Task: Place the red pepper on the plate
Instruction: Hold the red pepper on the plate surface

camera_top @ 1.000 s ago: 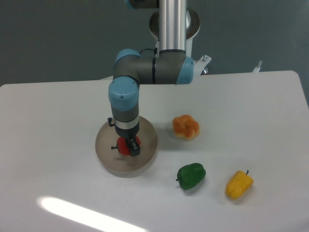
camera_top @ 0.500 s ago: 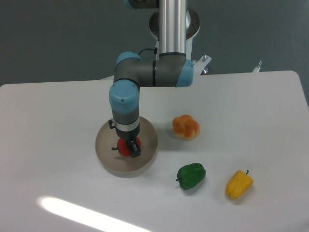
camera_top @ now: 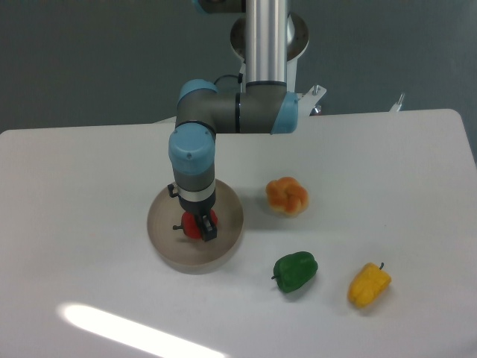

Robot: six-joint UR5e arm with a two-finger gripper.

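Observation:
The red pepper (camera_top: 193, 226) is small and glossy, with a dark stem pointing left. It sits over the middle of the round beige-grey plate (camera_top: 168, 250) on the white table. My gripper (camera_top: 203, 227) points straight down over the plate and its dark fingers are closed around the pepper. The wrist hides the pepper's top and the far part of the plate. I cannot tell whether the pepper touches the plate's surface.
An orange lobed pepper (camera_top: 287, 196) lies right of the plate. A green pepper (camera_top: 295, 271) and a yellow pepper (camera_top: 369, 284) lie at the front right. The arm's forearm tube hangs above the table's back edge.
The arm has shifted very slightly between the earliest frame and now. The gripper and the red pepper stay over the plate.

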